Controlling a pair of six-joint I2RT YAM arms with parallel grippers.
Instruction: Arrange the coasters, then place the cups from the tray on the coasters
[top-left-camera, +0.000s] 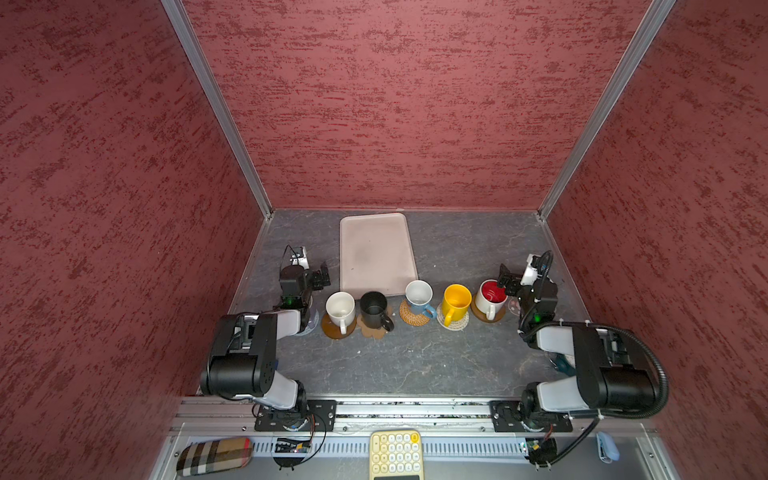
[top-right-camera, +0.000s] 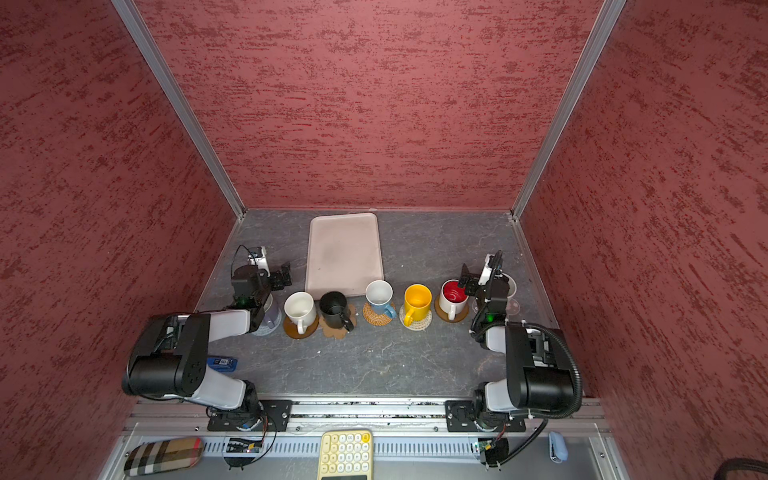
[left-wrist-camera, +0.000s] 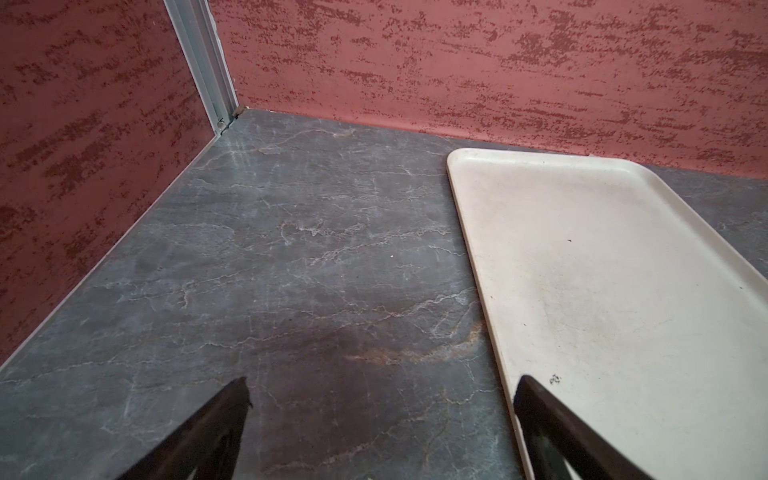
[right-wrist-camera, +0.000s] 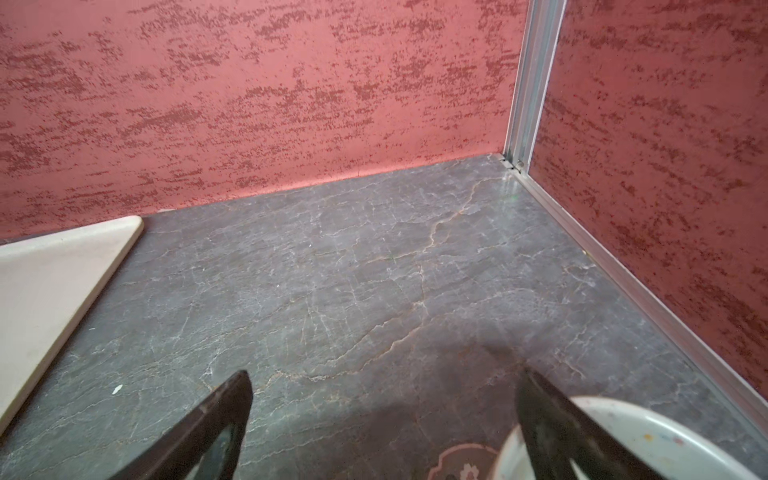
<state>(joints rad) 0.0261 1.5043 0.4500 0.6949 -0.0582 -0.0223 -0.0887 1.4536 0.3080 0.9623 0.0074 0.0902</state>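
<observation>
Red walls (top-left-camera: 415, 104) are boxing my tabletop (top-left-camera: 415, 361); mugs (top-left-camera: 456, 299) are crowding the tray (top-left-camera: 376, 253)'s near edge; left gripper (top-left-camera: 324, 276) and right gripper (top-left-camera: 505, 279) are hanging spread wide, empty.

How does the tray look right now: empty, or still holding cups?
Empty. The tray shows only its bare floor in both top views, and the left wrist view shows nothing standing on it.
</observation>
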